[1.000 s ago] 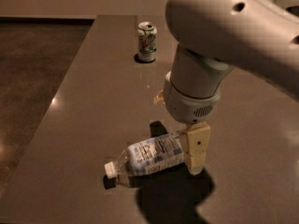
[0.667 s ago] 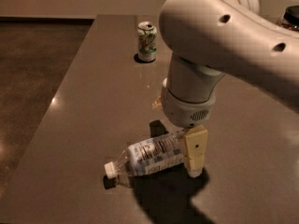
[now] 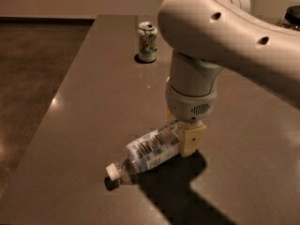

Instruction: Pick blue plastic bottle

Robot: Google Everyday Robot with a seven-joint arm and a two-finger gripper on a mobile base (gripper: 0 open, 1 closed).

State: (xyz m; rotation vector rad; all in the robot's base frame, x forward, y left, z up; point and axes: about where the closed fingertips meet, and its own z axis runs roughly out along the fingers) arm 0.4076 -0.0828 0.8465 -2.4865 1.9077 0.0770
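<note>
The blue plastic bottle [image 3: 150,151] lies on its side on the brown table [image 3: 93,88]. Its white cap [image 3: 112,170] points to the near left. It is clear, with a pale blue-and-white label. My gripper [image 3: 182,137] hangs straight down from the big white arm [image 3: 211,27] and sits low at the bottle's base end, close against it. A tan part of the gripper stands in front of the base. The far side of the gripper is hidden behind the bottle and the wrist.
A green-and-white soda can [image 3: 147,41] stands upright at the far middle of the table. The table's left edge [image 3: 56,97] drops to a dark floor. A dark round object [image 3: 291,16] shows at the far right edge.
The arm's upper link has swung left and now fills more of the view. The gripper stays at the bottle's base end, and the bottle lies about where it was.
</note>
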